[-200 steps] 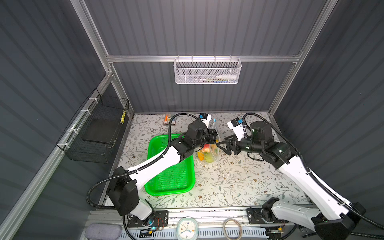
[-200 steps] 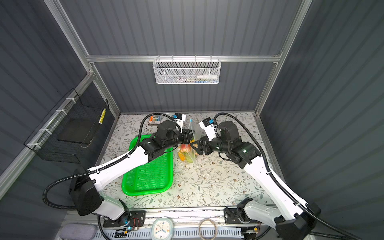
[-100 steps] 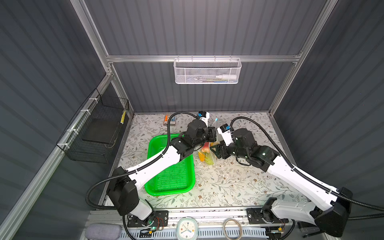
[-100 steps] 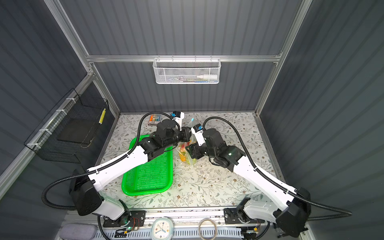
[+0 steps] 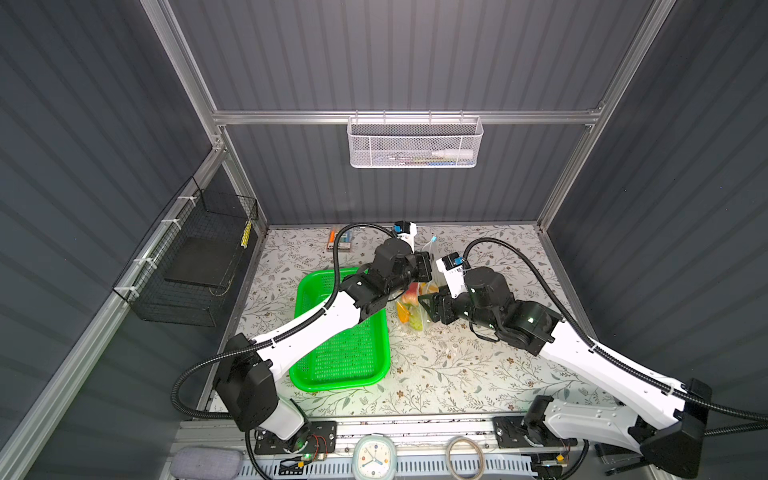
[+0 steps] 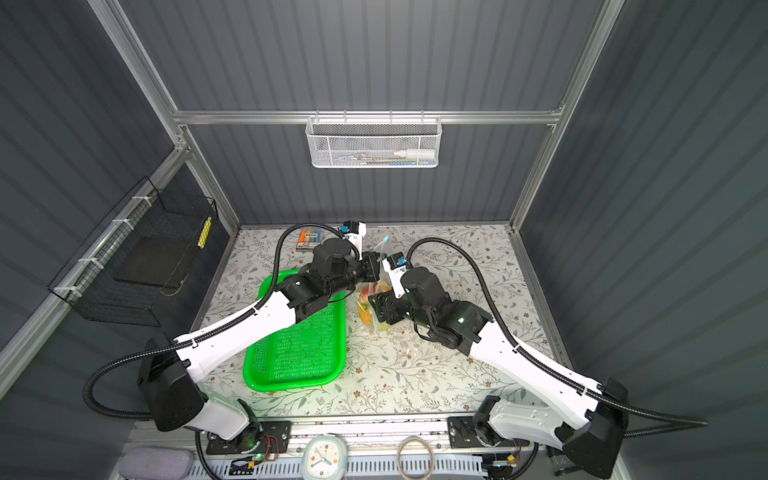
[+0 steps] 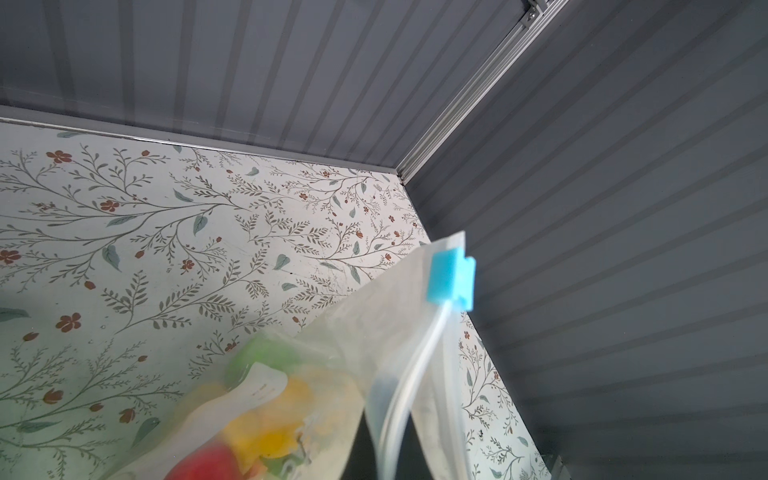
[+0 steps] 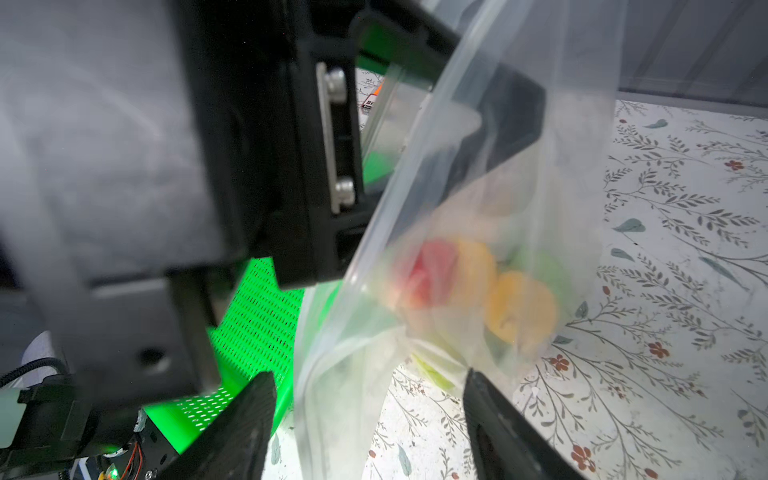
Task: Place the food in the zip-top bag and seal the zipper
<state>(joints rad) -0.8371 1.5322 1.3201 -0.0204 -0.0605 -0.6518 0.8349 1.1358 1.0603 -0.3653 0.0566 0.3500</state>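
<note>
Green tray (image 5: 345, 357) sits left of centre. Zip-top bag (image 8: 573, 187) hangs just beside it, long axis near upright, mouth edge up. My left gripper (image 5: 424, 268) is clamped on its upper part. My right gripper (image 8: 370, 415) is wide, fingers straddling the lower part. Food (image 5: 409, 305) is bunched at the bottom. Zipper (image 7: 415, 374) slider (image 7: 451, 276) is at the top corner.

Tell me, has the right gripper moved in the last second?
Yes. The right gripper has shifted left toward the green tray, up to the zip-top bag.
</note>
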